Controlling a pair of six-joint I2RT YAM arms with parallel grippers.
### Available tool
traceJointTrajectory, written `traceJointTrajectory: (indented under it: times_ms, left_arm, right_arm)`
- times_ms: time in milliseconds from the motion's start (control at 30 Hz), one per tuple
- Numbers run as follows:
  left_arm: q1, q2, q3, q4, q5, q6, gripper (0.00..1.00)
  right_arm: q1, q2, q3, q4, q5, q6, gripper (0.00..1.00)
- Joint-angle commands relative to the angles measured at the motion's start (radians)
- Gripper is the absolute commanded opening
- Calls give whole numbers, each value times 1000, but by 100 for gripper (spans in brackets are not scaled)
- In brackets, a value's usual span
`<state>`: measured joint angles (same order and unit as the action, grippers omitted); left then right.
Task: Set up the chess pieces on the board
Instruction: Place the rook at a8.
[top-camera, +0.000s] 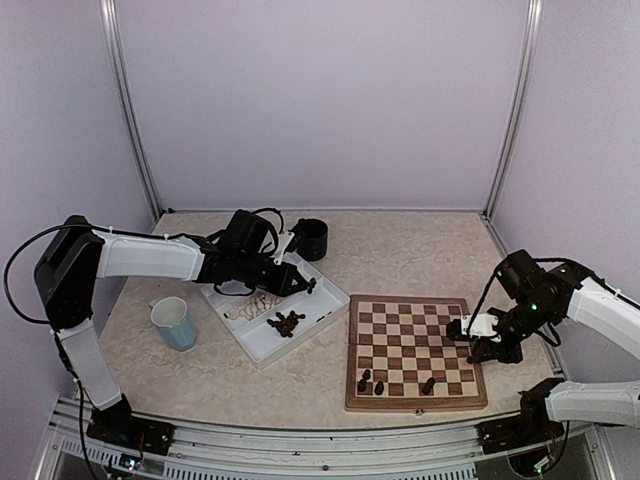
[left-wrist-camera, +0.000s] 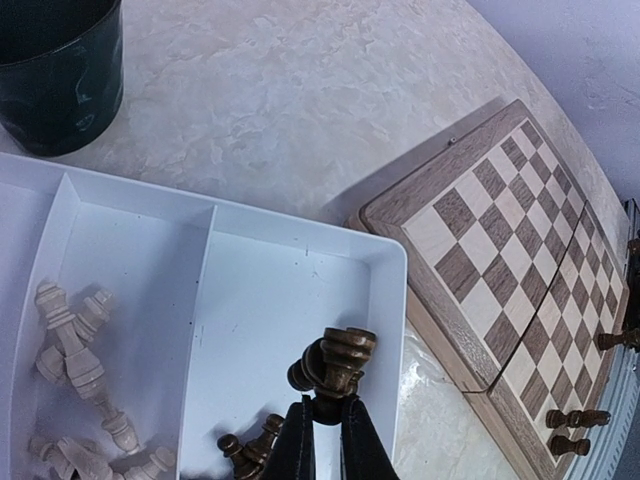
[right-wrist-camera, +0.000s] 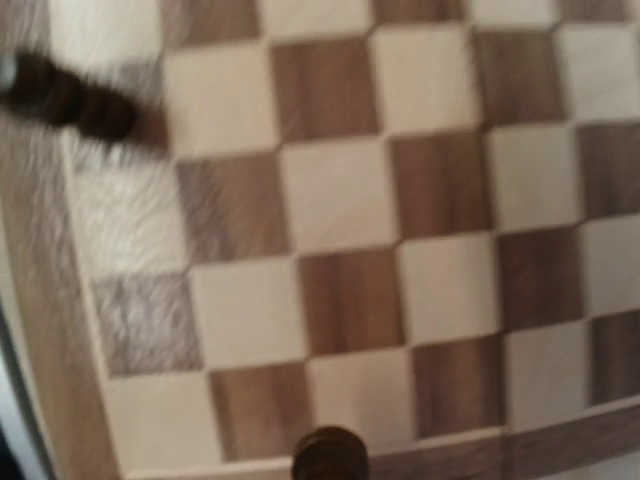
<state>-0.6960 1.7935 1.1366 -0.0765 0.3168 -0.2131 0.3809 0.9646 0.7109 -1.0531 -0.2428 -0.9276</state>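
Mug: a pale blue mug (top-camera: 175, 323) stands on the counter (top-camera: 420, 255), left of the tray.

Tray: a white divided tray (top-camera: 262, 340) lies askew between the mug and the board. A black cup (top-camera: 309, 238) stands at its far corner.

Pale chess pieces: a loose heap of beige chessmen (left-wrist-camera: 75, 350) lies on its side in one compartment.

Dark chess pieces: a small pile of brown chessmen (top-camera: 287, 322) lies in the neighbouring compartment, the one toward the board.

Left pincer: the left pincer (left-wrist-camera: 325, 408) is clamped on one dark chessman (left-wrist-camera: 335, 362). The piece is held tilted just above the brown pile, inside the tray's outline.

Board: the board (top-camera: 410, 325) lies flat on the counter right of the tray, near it but not touching.

Pieces on the board: three dark pieces (top-camera: 372, 383) stand near the board's front left corner. A single dark piece (top-camera: 428, 385) stands further right in the same front row.

Right pincer: the right pincer (top-camera: 478, 347) hangs over the board's right edge, fingers together. Its wrist view is blurred, with a dark round top (right-wrist-camera: 330, 458) at the bottom edge. That piece is most likely gripped.
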Motion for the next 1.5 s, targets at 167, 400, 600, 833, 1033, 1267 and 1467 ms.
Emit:
traceJointTrajectory:
  times_ms: [167,400,600,833,1033,1267,1467]
  left_arm:
    - [3,27,4,-7,-7,-3,5]
    - [4,33,4,-8,-5,0,5]
    - [7,32,5,-18,-7,10,6]
    - [17,29,-1,-22,-6,17,5]
    - [26,31,-5,-22,-1,26,6]
    - [38,43,-10,-9,12,28,6]
    - [47,50,-6,-9,19,35,6]
  right_arm:
    - [40,21,-4,-146,-49,-267,9]
    - [108,85,2,-141,-43,-232,11]
    - [153,127,5,-140,-37,-217,11]
    - [183,180,17,-152,-23,-207,11]
    - [191,238,39,-181,-13,-207,12]
    - [207,272,39,-185,10,-204,12]
    - [222,283,31,-171,23,-192,20]
